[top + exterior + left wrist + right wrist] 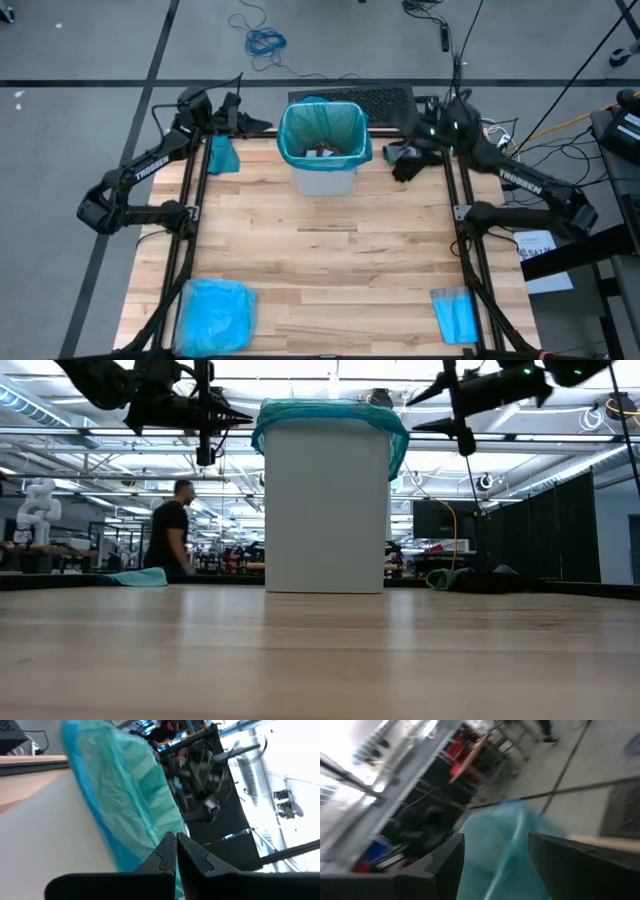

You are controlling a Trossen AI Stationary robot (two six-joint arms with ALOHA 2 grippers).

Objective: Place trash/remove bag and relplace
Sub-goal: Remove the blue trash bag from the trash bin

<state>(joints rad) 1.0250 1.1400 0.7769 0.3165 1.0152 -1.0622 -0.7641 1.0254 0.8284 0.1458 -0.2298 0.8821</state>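
A white bin point(325, 510) stands at the table's far middle, lined with the teal bag point(300, 155), whose edge is folded over the rim point(330, 415). Some brown trash point(325, 150) lies inside. My left gripper point(265, 126) is shut and level, just left of the bag's rim, with nothing between its fingers point(176, 840). My right gripper point(393, 158) is open and level, just right of the rim point(437, 408). The right wrist view shows the bag point(502, 835) ahead, between the spread fingers.
A teal plastic sheet point(222, 155) lies on the table left of the bin. A pale blue bag point(215, 312) sits at the near left corner and a small folded blue sheet point(455, 315) at the near right. A person point(170, 530) walks in the room behind.
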